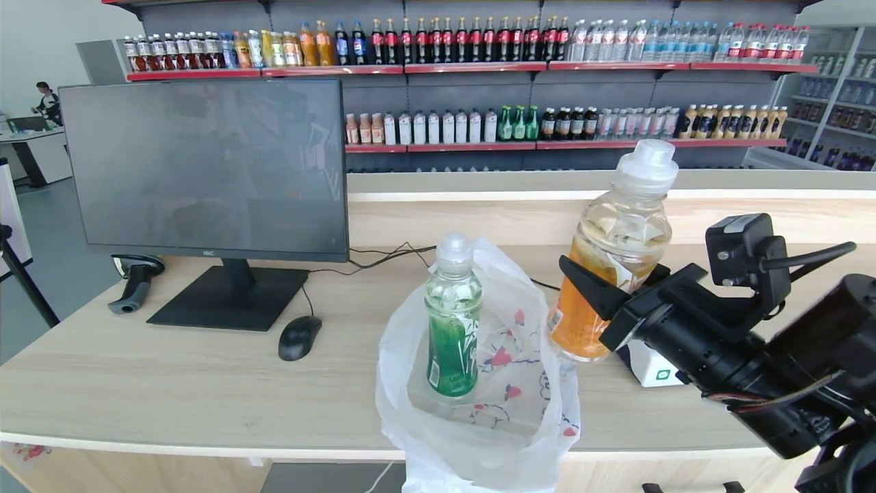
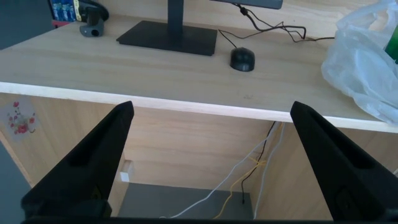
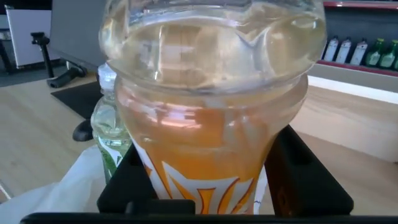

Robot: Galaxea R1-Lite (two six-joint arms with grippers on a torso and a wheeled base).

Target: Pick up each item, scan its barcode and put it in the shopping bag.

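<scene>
My right gripper [image 1: 602, 294] is shut on an orange drink bottle [image 1: 612, 260] with a white cap, held tilted above the counter just right of the shopping bag [image 1: 479, 411]. The same orange bottle [image 3: 211, 118] looms close in the right wrist view between the black fingers [image 3: 305, 174]. A green bottle [image 1: 453, 329] stands upright inside the white plastic bag; that green bottle [image 3: 112, 124] shows behind the orange one. My left gripper [image 2: 211, 168] hangs open in front of the counter's front edge, nothing between its fingers. A white barcode scanner box [image 1: 650, 366] sits on the counter under my right arm.
A monitor [image 1: 205, 171] stands at the left of the wooden counter [image 1: 171, 383], with a black mouse [image 1: 299, 337] and a handheld scanner [image 1: 133, 281] near it. Cables run behind the bag. Drink shelves line the back wall.
</scene>
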